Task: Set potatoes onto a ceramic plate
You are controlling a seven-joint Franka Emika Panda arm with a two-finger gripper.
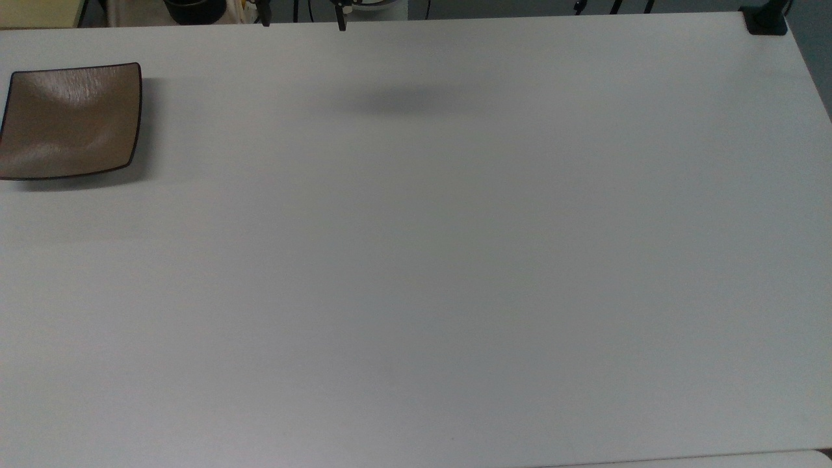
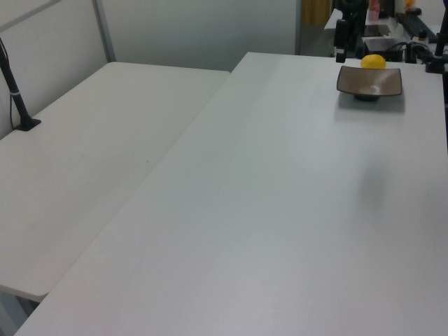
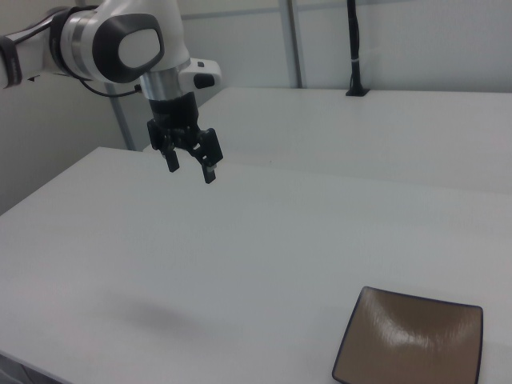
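White tabletop (image 1: 416, 260) stretched wide before you. Your small yellow oval potato (image 2: 373, 61) sat just behind the square glossy brown ceramic plate (image 2: 369, 81) in the left view. Your black two-finger gripper (image 3: 191, 166) hung released, well apart from the plate.

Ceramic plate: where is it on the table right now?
The ceramic plate sits at the top view's far left, near the table's back edge.

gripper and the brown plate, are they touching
Apart. In the right view the gripper hangs open above the bare table at upper left, while the plate sits at lower right, with wide tabletop between them.
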